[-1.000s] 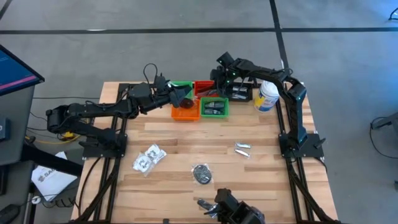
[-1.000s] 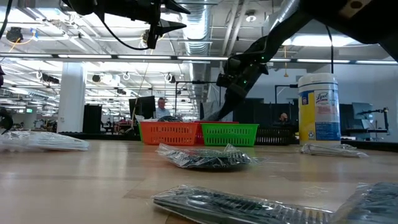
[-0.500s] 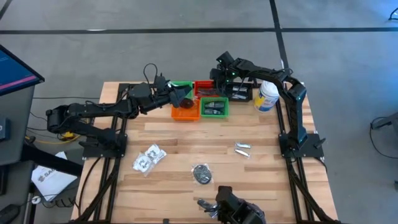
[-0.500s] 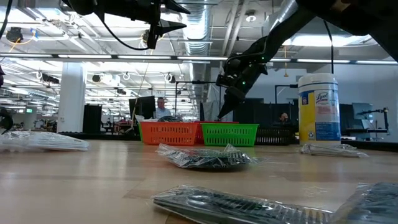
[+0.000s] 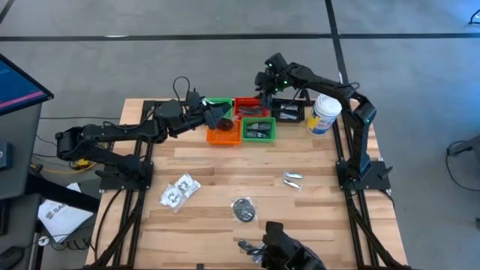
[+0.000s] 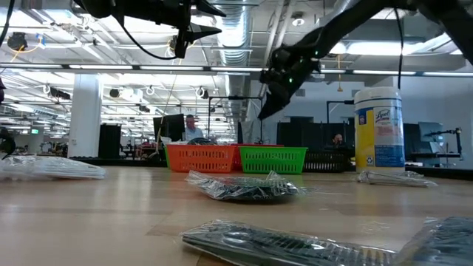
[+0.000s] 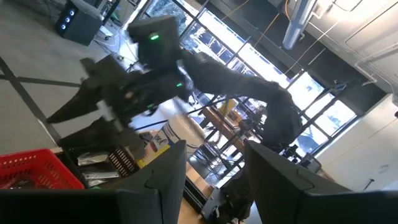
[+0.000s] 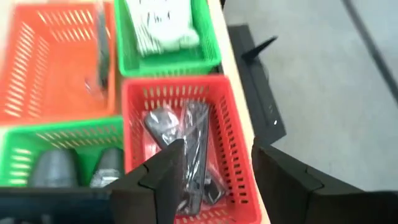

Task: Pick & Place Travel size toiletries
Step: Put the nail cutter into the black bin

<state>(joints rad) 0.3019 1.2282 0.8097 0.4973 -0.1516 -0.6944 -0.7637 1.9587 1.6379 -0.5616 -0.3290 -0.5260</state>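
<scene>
Travel size toiletries lie loose on the wooden table: clear packets with white contents, a black round piece in plastic, a silvery sachet and a dark packet at the near edge. My right gripper hangs open and empty above the red tray, which holds dark packets. My left gripper stands open, level and empty over the trays at the far middle.
Around the red tray stand a far green tray with a white packet, an orange tray, a near green tray with dark grey ovals, and a black tray. A tall white canister stands at the far right.
My right gripper has opened and risen out of the red tray, ending a little nearer the table's far edge. The dark packets stay in the tray. My left arm has kept still.
</scene>
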